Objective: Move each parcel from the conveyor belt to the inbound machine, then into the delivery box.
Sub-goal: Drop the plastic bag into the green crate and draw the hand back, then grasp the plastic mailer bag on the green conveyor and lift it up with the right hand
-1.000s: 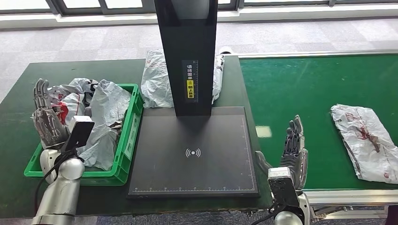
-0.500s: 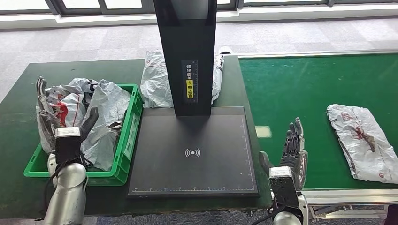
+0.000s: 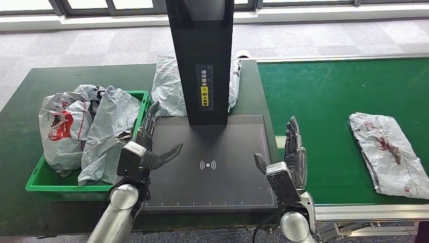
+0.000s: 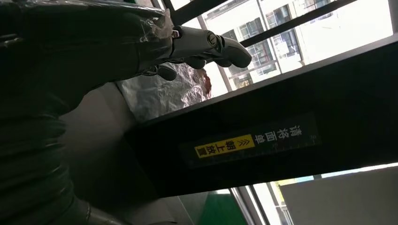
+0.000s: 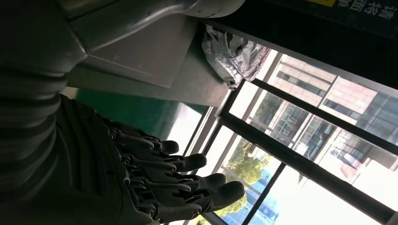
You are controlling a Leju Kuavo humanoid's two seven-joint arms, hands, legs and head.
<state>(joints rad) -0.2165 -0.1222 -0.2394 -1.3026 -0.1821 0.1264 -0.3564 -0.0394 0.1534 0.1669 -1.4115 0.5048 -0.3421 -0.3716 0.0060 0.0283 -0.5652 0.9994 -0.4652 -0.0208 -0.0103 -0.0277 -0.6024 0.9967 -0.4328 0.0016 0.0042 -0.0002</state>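
A crumpled white parcel [image 3: 390,152] with red marks lies on the green conveyor belt [image 3: 324,101] at the right. The inbound machine's dark plate [image 3: 212,147] with its black post [image 3: 202,55] stands in the middle. My left hand [image 3: 144,147] hovers open over the plate's left edge, beside the green delivery box [image 3: 135,167], which holds several grey parcels [image 3: 86,126]. My right hand [image 3: 289,162] stands open and upright at the plate's right edge, well left of the belt parcel. In the left wrist view its fingers [image 4: 206,44] hold nothing.
Another grey parcel [image 3: 169,86] lies behind the machine's post, also seen as a crumpled bag [image 5: 232,54] in the right wrist view. The dark green table [image 3: 20,131] extends left of the box. A metal rail [image 3: 369,210] edges the belt's front.
My left hand has swung right, from over the box's left side to the plate's left edge. My right hand has shifted left and forward. The belt parcel has drifted slightly left.
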